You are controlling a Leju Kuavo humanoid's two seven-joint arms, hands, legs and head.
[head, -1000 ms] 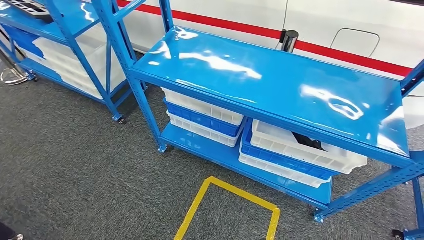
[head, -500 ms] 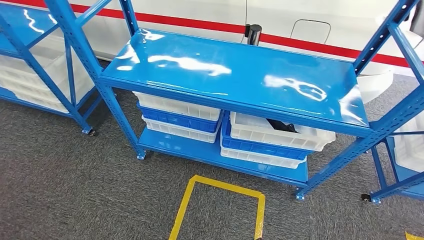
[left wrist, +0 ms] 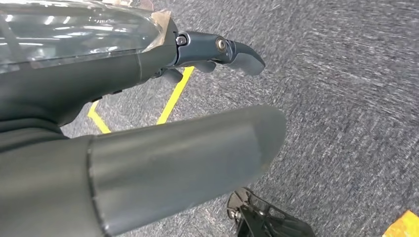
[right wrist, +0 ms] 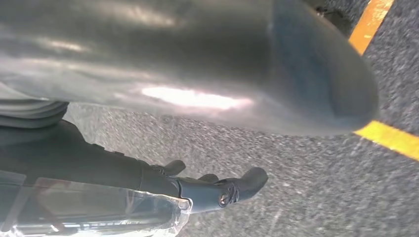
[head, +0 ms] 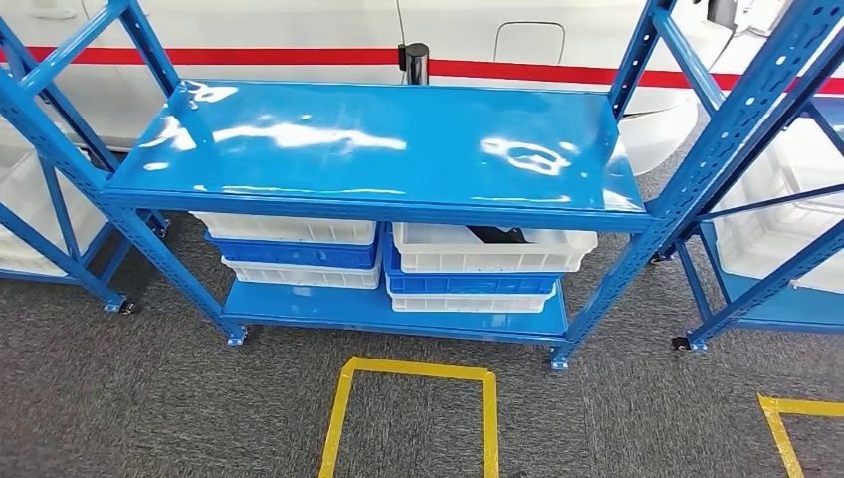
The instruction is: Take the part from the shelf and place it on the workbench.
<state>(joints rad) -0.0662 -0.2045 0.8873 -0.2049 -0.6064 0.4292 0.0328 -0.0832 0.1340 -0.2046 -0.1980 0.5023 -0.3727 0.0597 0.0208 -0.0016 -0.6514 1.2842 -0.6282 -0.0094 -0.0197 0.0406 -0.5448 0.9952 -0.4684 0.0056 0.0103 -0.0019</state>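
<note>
Head view: approach step. Glossy blue steel shelf [head: 378, 149] faces the robot; dark part [head: 495, 235] lies in upper white ribbed-plastic bin [head: 488, 251], lower tier, right stack. Left hand [left wrist: 148, 123] & right hand [right wrist: 197, 74] hang over coarse grey carpet [head: 149, 398], fingers spread, holding nothing. Next: step closer, reach under top deck w/ low clearance.
</note>
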